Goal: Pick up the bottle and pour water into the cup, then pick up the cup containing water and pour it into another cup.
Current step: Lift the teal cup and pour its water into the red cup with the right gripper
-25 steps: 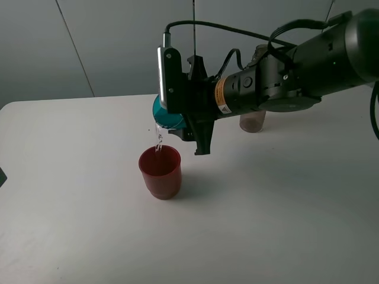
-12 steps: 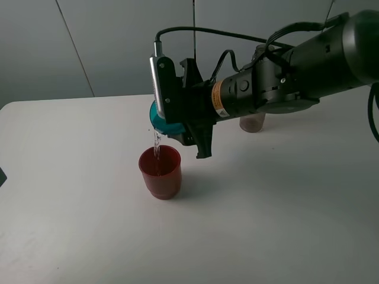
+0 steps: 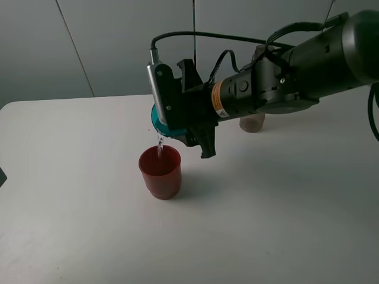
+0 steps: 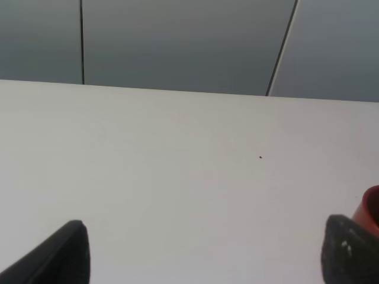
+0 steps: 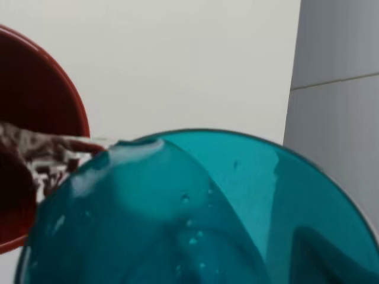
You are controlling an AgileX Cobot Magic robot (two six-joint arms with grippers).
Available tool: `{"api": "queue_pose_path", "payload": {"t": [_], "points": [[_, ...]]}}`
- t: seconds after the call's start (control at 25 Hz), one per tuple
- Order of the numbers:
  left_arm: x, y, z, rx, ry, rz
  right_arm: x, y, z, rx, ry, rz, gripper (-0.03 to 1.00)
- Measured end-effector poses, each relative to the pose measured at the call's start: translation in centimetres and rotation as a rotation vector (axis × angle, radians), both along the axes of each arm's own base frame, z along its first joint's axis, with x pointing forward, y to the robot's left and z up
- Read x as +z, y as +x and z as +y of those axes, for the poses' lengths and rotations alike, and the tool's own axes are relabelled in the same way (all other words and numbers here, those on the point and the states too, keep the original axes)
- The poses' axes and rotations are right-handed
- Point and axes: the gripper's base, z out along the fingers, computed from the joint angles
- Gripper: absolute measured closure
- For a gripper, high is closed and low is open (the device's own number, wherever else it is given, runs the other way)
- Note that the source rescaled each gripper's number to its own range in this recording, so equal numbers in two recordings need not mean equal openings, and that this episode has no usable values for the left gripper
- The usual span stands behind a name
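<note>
My right gripper (image 3: 174,115) is shut on the teal cup (image 3: 159,121), which is tipped on its side above the red cup (image 3: 160,171). A thin stream of water (image 3: 159,144) falls from the teal rim into the red cup. The right wrist view looks into the tilted teal cup (image 5: 195,213), with water spilling over its lip towards the red cup (image 5: 35,118). The brownish bottle (image 3: 252,122) stands on the table behind the right arm, mostly hidden by it. My left gripper (image 4: 201,254) is open and low over bare table, with the red cup's edge (image 4: 372,207) beside one finger.
The white table (image 3: 284,225) spreads around the cups. A grey panelled wall (image 3: 106,41) stands right behind its far edge. The right arm (image 3: 296,77) reaches in from the right above the table's back half.
The right gripper has turned the teal cup further over and shifted slightly left. Water keeps running into the red cup, which has not moved.
</note>
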Motion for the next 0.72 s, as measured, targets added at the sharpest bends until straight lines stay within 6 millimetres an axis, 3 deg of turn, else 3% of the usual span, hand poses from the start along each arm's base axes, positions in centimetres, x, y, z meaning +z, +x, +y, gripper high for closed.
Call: {"api": "queue_pose_path", "payload": {"t": [0.24, 0.72], "points": [[0.0, 0.0, 0.0, 0.0, 0.002, 0.0, 0.6, -0.5, 1.3, 0.031, -0.026, -0.038, 0.88], [0.0, 0.0, 0.0, 0.0, 0.002, 0.0, 1.0, -0.1, 1.3, 0.037, -0.069, -0.081, 0.88]]}}
